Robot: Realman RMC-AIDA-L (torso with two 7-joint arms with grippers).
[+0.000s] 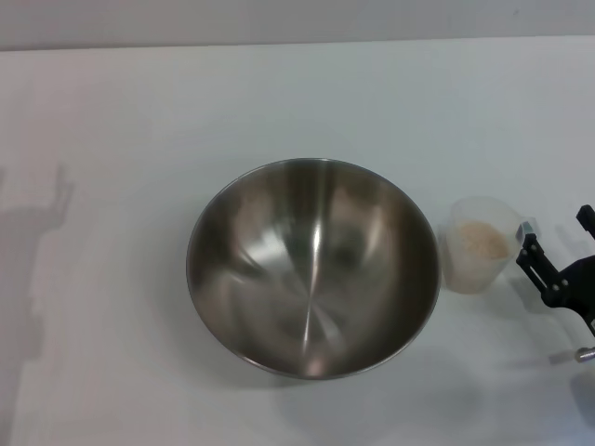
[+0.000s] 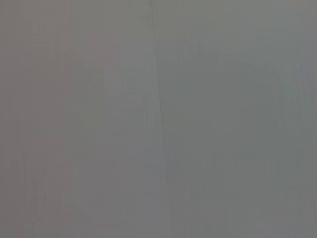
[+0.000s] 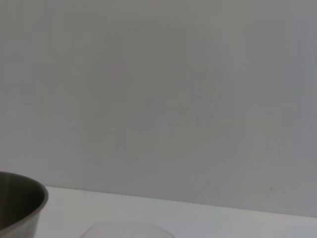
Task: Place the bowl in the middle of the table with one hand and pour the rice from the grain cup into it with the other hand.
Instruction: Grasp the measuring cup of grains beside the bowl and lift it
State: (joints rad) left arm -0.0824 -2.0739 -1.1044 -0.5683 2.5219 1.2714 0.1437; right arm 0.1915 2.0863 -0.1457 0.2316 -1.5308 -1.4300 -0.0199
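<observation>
The stainless-steel bowl (image 1: 312, 267) stands upright and empty in the middle of the white table (image 1: 121, 121). The clear grain cup (image 1: 480, 243) stands just right of the bowl and holds rice (image 1: 483, 241). My right gripper (image 1: 556, 232) is at the right edge of the head view, just right of the cup, with its black fingers (image 1: 530, 251) apart and nothing between them. The nearer finger is close to the cup's wall. In the right wrist view the bowl's edge (image 3: 22, 206) and the cup's rim (image 3: 126, 230) show low down. My left gripper is out of view.
An arm's shadow (image 1: 37, 242) lies on the table at the far left. The table's far edge (image 1: 297, 44) meets a grey wall. The left wrist view shows only a plain grey surface with a thin line (image 2: 161, 119).
</observation>
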